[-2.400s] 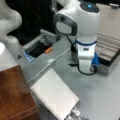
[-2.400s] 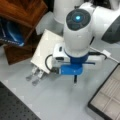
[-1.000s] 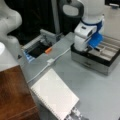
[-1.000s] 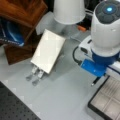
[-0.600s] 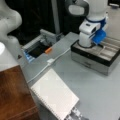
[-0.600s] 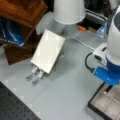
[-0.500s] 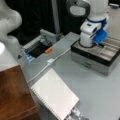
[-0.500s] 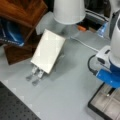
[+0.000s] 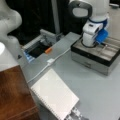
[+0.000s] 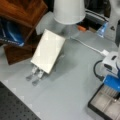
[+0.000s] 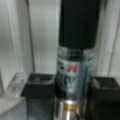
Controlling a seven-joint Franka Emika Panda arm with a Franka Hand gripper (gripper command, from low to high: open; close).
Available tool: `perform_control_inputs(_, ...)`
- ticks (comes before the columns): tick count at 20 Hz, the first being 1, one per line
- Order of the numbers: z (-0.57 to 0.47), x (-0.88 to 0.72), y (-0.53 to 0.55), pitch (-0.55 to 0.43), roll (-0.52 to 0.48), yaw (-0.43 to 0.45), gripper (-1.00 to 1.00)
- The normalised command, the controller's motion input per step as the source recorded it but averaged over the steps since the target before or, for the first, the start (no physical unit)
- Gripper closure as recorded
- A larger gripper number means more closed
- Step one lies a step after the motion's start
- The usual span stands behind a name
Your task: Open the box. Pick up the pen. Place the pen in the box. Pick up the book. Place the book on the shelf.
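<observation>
In the wrist view my gripper [image 11: 71, 87] is shut on the pen [image 11: 75, 50], a black barrel with a clear, silvery lower part held between the two black fingers [image 11: 37, 87]. Grey compartment walls fill the space behind it. In both front views my gripper [image 9: 93, 45] [image 10: 112, 85] hangs over the open box [image 9: 95, 58] [image 10: 105, 105], just above its grey lining. The white spiral book [image 9: 55, 96] [image 10: 47, 53] lies on the grey table, away from the gripper. The reddish-brown wooden shelf [image 9: 12, 95] [image 10: 22, 10] stands beside the book.
A white cable [image 9: 50, 61] runs across the table between the book and the box. An orange item [image 9: 48, 50] lies by a dark open bin [image 9: 37, 50]. A metal clip [image 10: 35, 75] sticks out under the book. A big white base [image 10: 68, 10] stands behind.
The arm has swung from the middle of the table over to the box, carrying the pen. In the last half second it has only shifted a little to the right over the lining.
</observation>
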Motion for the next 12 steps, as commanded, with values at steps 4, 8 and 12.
perform_control_inputs(4, -0.02, 0.18, 0.18, 0.003, -0.183, 0.193, 1.00)
perform_control_inputs(8, -0.02, 0.19, 0.12, -0.017, -0.202, 0.185, 1.00)
perform_control_inputs(12, 0.01, 0.18, 0.08, -0.020, -0.198, 0.183, 1.00)
